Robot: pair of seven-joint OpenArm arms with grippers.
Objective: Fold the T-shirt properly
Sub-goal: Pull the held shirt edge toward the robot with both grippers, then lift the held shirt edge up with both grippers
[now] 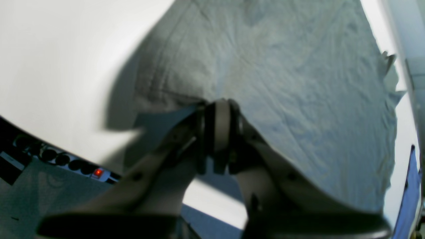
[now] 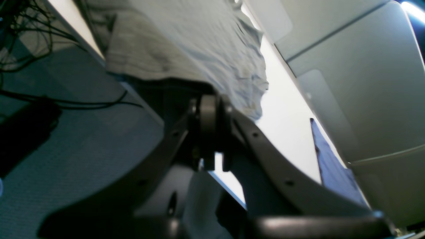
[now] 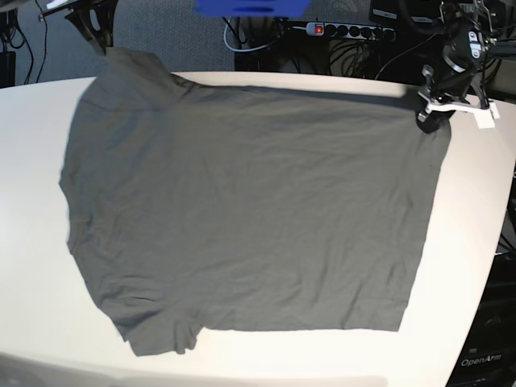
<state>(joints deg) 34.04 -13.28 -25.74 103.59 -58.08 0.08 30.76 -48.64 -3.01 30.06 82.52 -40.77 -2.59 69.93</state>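
We see the T-shirt (image 3: 242, 210) spread wide across the white table (image 3: 32, 242), dark grey and lightly creased, with a sleeve pointing toward the near edge at the base view's lower left. Its two far corners are lifted toward the grippers at the table's far side.

The left gripper (image 3: 429, 119) sits at the far corner on the base view's right, jaws pressed together on the cloth; in the left wrist view the shirt (image 1: 282, 83) fans out beyond the left gripper (image 1: 217, 106), with the pinched hem right at the tips and a loose flap of cloth falling just below them. The left arm reaches in from beyond the far edge, its wrist angled down toward that corner.

The right gripper (image 2: 211, 99) is likewise closed tight, and the shirt (image 2: 199, 43) stretches away from its tips across the table; the cloth edge meets the tips, so we take it as pinched there too. In the base view this corner rises at the upper left, where only a dark bit of the arm shows at the frame's top.

Beyond the left gripper, behind the table, a power strip (image 3: 347, 31) with a red light lies among cables (image 3: 355, 56). A blue object (image 3: 250, 7) sits past the far edge between the two grippers
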